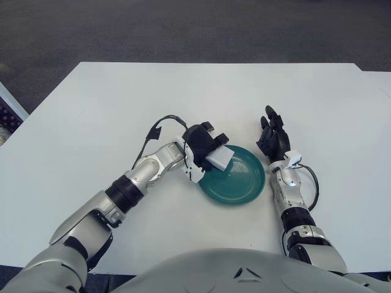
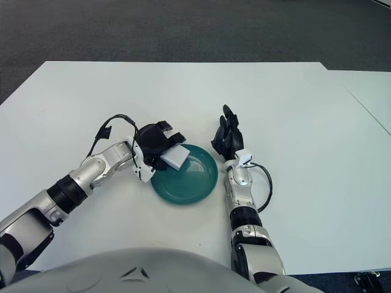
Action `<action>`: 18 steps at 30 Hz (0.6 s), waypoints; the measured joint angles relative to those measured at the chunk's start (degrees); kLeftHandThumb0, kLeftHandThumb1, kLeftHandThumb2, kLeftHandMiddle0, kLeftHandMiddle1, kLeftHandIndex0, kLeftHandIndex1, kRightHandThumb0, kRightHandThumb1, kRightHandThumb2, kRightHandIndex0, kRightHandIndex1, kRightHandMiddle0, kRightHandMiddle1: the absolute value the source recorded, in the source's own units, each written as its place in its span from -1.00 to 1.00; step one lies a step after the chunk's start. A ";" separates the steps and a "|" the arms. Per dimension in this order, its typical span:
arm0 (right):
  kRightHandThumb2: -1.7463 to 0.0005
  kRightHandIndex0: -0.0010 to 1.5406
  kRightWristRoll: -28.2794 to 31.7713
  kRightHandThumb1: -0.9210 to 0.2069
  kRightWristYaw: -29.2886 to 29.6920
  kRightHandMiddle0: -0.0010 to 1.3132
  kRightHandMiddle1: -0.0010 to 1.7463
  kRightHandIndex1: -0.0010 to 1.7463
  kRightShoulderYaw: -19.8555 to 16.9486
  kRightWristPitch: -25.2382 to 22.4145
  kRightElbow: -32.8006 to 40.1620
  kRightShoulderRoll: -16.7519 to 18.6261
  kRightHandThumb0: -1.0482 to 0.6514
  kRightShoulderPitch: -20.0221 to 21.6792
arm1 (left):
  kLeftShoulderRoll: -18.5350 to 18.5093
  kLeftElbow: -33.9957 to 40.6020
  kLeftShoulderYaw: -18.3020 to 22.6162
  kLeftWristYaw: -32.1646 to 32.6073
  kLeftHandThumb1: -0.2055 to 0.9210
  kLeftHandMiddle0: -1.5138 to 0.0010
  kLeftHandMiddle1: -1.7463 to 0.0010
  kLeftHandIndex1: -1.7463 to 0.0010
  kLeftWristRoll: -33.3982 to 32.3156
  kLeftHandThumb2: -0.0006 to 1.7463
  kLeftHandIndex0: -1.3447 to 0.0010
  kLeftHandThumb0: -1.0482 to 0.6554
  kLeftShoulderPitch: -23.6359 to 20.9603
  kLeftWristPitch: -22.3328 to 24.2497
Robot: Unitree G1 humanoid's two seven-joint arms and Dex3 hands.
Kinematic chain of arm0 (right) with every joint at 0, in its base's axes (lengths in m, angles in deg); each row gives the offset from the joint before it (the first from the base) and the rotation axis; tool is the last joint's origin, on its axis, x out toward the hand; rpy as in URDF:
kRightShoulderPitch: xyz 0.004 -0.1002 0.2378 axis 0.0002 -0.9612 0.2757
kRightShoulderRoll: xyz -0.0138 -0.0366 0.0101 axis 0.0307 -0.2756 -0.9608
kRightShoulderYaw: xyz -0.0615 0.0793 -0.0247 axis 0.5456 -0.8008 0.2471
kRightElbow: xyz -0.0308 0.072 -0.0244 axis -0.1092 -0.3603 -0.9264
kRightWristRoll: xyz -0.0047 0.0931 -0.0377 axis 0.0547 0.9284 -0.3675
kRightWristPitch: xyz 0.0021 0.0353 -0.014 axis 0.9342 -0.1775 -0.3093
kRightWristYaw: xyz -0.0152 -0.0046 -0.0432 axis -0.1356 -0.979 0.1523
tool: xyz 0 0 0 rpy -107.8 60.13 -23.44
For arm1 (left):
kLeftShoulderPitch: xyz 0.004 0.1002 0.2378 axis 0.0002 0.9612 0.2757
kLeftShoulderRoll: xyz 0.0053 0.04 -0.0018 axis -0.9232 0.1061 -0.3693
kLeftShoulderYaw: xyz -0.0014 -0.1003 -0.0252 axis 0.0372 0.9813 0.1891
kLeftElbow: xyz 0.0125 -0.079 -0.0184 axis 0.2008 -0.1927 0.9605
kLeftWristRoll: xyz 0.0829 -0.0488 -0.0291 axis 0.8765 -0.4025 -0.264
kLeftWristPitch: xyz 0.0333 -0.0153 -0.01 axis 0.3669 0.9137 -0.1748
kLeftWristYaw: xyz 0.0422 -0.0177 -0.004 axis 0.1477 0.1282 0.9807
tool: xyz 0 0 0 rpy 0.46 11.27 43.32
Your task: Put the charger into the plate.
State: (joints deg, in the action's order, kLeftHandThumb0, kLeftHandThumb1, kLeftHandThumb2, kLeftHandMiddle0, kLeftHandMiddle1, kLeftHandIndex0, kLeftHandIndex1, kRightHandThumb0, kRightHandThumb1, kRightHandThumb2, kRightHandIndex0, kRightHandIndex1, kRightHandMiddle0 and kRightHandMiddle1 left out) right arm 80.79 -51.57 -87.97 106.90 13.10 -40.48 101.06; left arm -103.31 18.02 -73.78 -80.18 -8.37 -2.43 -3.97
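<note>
Nearest, the green plate [image 1: 235,180] sits between both hands. Left hand [image 1: 201,149] grips the white charger [image 1: 219,159] over the plate's rim, seemingly positioned for release. Right hand [image 1: 272,137] idles beside the plate, fingers extended.

A wide white tabletop [image 1: 183,97] fills most of both views, matte and evenly lit, with only soft shadows. Its far edge runs straight across, and its left corner slants toward the near side. Beyond it lies a dark grey carpet floor [image 1: 183,30] with a fine speckled weave. At the right, a second white surface [image 2: 366,91] sits just beside the tabletop, a thin seam between them. At the far left edge, a patterned object [image 1: 7,116] shows below the tabletop, too cropped to identify.
</note>
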 measured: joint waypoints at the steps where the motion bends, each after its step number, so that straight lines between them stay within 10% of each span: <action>1: -0.12 -0.86 0.00 -1.00 0.04 -1.00 -0.67 -0.99 -0.02 0.08 -0.17 -0.03 -0.67 0.12 | -0.06 0.10 0.06 -0.23 1.00 0.95 0.99 0.88 -0.26 0.06 1.00 -1.00 0.02 -0.11; 18: -0.11 -0.84 -0.05 -1.00 1.81 -1.00 -0.64 -0.99 -0.29 1.25 -5.11 -0.66 -0.64 3.54 | -4.97 2.72 3.75 -6.69 1.00 0.98 0.99 0.98 -10.22 -0.01 0.99 -1.00 0.72 -5.39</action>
State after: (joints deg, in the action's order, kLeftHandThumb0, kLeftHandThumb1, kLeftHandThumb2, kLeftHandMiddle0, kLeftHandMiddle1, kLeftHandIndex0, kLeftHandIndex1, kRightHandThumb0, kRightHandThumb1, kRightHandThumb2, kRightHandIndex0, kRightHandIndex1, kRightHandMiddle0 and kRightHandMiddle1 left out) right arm 80.75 -49.76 -88.26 108.16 8.00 -41.14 104.60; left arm -108.28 20.74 -70.03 -86.87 -18.59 -1.71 -9.36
